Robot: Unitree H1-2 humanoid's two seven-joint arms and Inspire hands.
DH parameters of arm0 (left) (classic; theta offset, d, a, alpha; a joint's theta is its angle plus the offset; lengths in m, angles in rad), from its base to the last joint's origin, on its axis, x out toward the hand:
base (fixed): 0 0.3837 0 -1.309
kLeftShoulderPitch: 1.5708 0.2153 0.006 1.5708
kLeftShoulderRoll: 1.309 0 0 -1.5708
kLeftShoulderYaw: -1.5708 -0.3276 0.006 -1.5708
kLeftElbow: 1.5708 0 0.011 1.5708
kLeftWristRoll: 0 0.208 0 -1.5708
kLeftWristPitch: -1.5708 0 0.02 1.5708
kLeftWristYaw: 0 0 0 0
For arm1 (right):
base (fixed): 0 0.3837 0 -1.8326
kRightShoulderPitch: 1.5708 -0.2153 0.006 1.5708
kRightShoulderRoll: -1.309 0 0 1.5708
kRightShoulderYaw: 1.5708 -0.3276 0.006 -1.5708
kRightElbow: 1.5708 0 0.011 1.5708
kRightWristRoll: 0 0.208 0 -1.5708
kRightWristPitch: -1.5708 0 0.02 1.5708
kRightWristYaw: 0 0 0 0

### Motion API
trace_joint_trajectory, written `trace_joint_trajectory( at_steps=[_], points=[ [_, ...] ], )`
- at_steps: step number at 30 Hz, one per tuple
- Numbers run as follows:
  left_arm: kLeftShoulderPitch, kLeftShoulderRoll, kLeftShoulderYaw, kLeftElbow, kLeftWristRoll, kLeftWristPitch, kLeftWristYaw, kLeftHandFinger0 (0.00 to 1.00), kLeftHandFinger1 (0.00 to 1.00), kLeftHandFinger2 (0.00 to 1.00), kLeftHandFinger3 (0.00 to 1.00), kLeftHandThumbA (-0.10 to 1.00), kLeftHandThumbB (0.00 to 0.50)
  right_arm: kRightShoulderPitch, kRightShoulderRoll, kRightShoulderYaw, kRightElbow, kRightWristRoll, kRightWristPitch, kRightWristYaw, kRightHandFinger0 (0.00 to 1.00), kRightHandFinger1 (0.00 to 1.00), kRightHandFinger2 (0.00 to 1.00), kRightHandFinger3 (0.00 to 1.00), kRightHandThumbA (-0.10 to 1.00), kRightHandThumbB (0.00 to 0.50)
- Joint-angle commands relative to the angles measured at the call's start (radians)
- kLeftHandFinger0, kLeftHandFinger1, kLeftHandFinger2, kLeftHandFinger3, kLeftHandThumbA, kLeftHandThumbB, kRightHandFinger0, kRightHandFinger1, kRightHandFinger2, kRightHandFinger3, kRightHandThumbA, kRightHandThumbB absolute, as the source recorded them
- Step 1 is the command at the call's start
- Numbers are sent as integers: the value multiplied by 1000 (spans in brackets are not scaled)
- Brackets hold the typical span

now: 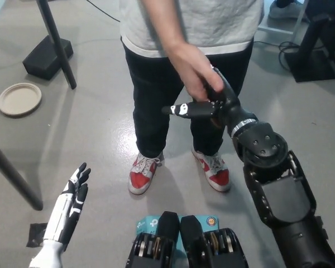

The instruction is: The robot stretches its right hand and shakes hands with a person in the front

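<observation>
A person [156,84] in a grey shirt and black trousers stands right in front of me. The person's hand [194,71] reaches down and lies over my black right hand [216,104], which is stretched forward at about hip height. The two hands touch. My right thumb sticks out straight to the left below the person's palm and is not wrapped around it; my other fingers are hidden under the person's hand. My white left hand [71,200] rests low at the lower left, open, holding nothing.
The person's red and white shoes [140,173] stand on the grey floor close to me. A paper plate [19,99] lies at the left. A black stand with its base [47,56] is at the upper left, dark equipment [318,47] at the upper right.
</observation>
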Motion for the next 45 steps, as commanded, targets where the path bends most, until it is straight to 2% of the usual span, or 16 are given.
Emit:
trace_joint_trajectory(
  at_steps=[1,3,7,9,13,17,19,25,29,30,31,34,39,42,45],
  points=[
    [-15,0,7,-38,5,-12,22,1000,1000,1000,1000,1000,118,-86,18,-11,6,-8,-45,-31,1000,1000,1000,1000,1000,352],
    [-14,0,5,-39,4,-11,19,1000,1000,1000,1000,1000,112,-93,21,-2,-5,-20,-37,-33,1000,1000,1000,1000,1000,327],
    [-13,-3,0,-43,14,-3,20,1000,1000,1000,1000,1000,111,-100,20,18,-9,-56,-43,-49,1000,1000,1000,1000,1000,318],
    [-16,-2,-1,-41,10,-4,16,1000,1000,1000,1000,1000,103,-101,21,26,-18,-79,-32,-63,1000,1000,1000,1000,921,325],
    [-19,-2,-4,-47,14,7,13,1000,1000,1000,1000,1000,110,-88,20,41,-41,-118,-44,-91,1000,1000,1000,1000,726,263],
    [-20,-1,-5,-53,17,8,13,1000,1000,1000,1000,1000,113,-54,25,42,-132,-130,-24,-94,1000,1000,1000,1000,643,257],
    [-21,1,-4,-53,21,11,14,1000,1000,1000,1000,1000,113,-32,28,41,-213,-129,-3,-82,1000,1000,1000,1000,601,234],
    [-28,7,-4,-49,27,14,12,1000,1000,1000,1000,1000,108,34,30,59,-599,-124,74,-25,1000,1000,1000,1000,582,217],
    [-32,11,-3,-47,22,5,9,1000,1000,1000,1000,1000,101,54,29,82,-894,-115,149,21,1000,1000,1000,1000,607,211],
    [-32,10,-3,-46,22,2,9,1000,1000,1000,1000,1000,97,53,27,85,-921,-119,160,26,1000,1000,1000,1000,687,294],
    [-33,10,-4,-43,21,-2,9,1000,1000,1000,1000,1000,94,46,32,84,-994,-103,197,37,1000,1000,1000,1000,632,221],
    [-32,7,-3,-44,19,-1,11,1000,1000,1000,1000,1000,85,40,37,78,-1074,-103,214,61,1000,1000,1000,1000,597,214],
    [-34,6,-6,-45,20,3,9,1000,1000,1000,1000,1000,72,38,10,82,-964,-125,213,50,1000,1000,1000,1000,521,176],
    [-37,3,-6,-45,8,1,4,1000,1000,1000,1000,1000,60,46,14,75,-796,-112,192,31,1000,1000,1000,1000,481,191],
    [-38,4,-4,-47,6,4,4,1000,1000,1000,1000,1000,58,27,8,81,-605,-150,175,6,1000,1000,1000,1000,504,191]
  ],
)
